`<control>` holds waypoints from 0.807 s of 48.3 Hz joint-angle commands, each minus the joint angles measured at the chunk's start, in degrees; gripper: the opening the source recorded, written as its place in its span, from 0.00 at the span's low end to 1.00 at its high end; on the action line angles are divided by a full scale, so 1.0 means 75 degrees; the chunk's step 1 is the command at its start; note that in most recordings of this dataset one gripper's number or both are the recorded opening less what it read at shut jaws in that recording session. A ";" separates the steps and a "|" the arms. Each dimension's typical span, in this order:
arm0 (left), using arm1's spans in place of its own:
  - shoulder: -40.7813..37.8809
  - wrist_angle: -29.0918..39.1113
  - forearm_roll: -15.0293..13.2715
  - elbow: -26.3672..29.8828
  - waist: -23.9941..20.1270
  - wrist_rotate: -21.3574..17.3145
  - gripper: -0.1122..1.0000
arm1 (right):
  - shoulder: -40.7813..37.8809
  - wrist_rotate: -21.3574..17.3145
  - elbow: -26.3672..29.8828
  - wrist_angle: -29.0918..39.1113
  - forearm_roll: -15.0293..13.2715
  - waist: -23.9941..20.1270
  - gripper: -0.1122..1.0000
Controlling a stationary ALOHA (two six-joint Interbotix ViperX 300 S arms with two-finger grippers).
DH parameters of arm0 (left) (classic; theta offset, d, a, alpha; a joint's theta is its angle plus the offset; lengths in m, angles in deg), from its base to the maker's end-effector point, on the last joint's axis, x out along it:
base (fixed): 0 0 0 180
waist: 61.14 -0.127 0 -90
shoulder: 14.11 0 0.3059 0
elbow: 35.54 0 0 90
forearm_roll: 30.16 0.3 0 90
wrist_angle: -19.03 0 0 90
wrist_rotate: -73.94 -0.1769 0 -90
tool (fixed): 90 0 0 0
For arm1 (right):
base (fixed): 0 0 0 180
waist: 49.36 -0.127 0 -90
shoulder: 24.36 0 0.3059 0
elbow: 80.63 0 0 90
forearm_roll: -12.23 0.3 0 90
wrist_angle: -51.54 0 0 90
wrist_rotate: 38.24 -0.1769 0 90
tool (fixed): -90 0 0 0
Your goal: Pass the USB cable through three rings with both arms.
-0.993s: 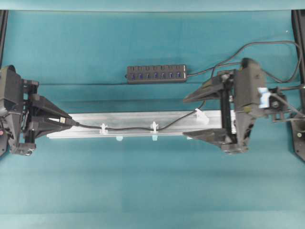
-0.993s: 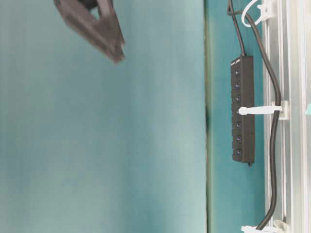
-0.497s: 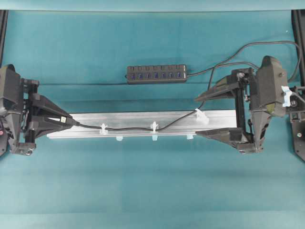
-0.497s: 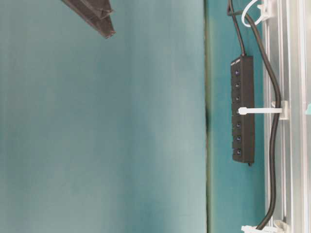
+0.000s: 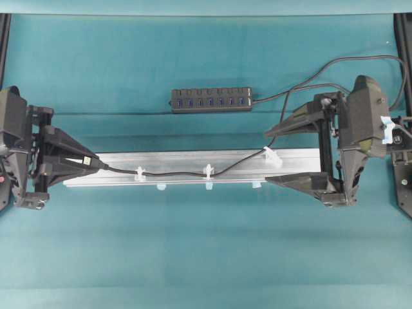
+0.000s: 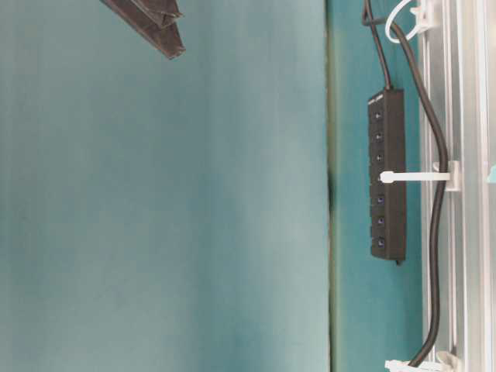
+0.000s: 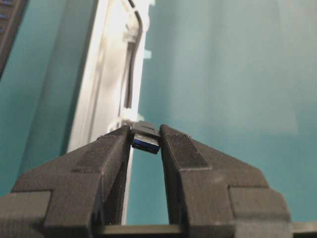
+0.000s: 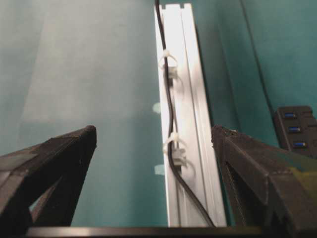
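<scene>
The USB cable [image 5: 174,173] lies along the rail and runs through the left ring [image 5: 140,174] and the middle ring [image 5: 208,171], then through the right ring [image 5: 272,156] toward the back. My left gripper [image 5: 96,164] sits at the rail's left end, shut on the cable's USB plug [image 7: 146,141], which shows its blue-lined metal tip between the jaws of this gripper [image 7: 145,134]. At the rail's right end, my right gripper [image 5: 268,158] is open and holds nothing. In its wrist view the right gripper [image 8: 154,131] spans the rail, with the cable [image 8: 171,114] and two rings [image 8: 174,144] beyond.
A silver aluminium rail [image 5: 193,158] carries the rings on the teal cloth. A black multi-port hub [image 5: 211,100] lies behind it, with cords looping to the back right. In the table-level view the hub [image 6: 387,174] lies beside the cable [image 6: 440,155].
The right gripper has drawn back to the right, away from the right ring, and kept its jaws wide. The left gripper has stayed put with the plug.
</scene>
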 commanded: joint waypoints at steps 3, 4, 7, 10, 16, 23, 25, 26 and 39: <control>-0.0012 -0.0105 0.0023 0.0211 0.0000 0.0000 0.33 | 0.0070 -0.0129 0.0082 -0.0023 0.0047 0.0000 0.69; -0.0012 -0.0105 0.0023 0.0211 -0.0012 0.0000 0.33 | 0.0070 -0.0152 0.0082 -0.0023 0.0047 0.0000 0.69; -0.0012 -0.0105 0.0023 0.0211 -0.0012 0.0000 0.33 | 0.0070 -0.0211 0.0082 -0.0023 0.0047 0.0000 0.69; -0.0012 -0.0105 0.0023 0.0211 -0.0012 0.0000 0.33 | 0.0070 -0.0293 0.0070 -0.0023 0.0047 0.0000 0.69; -0.0012 -0.0105 0.0023 0.0211 0.0000 0.0000 0.33 | 0.0082 -0.0387 0.0047 -0.0023 0.0059 0.0000 0.69; -0.0023 -0.0105 0.0023 0.0211 -0.0012 0.0000 0.33 | 0.0070 -0.0375 0.0047 -0.0059 0.0047 0.0000 0.69; -0.0023 -0.0105 0.0023 0.0211 0.0000 0.0000 0.33 | 0.0070 -0.0375 0.0047 -0.0070 0.0047 0.0000 0.69; -0.0023 -0.0105 0.0023 0.0211 -0.0012 0.0000 0.33 | 0.0070 -0.0375 0.0047 -0.0070 0.0047 0.0000 0.69; -0.0012 -0.0105 0.0023 0.0211 0.0000 0.0012 0.33 | 0.0082 -0.0363 0.0047 -0.0082 0.0047 -0.0012 0.69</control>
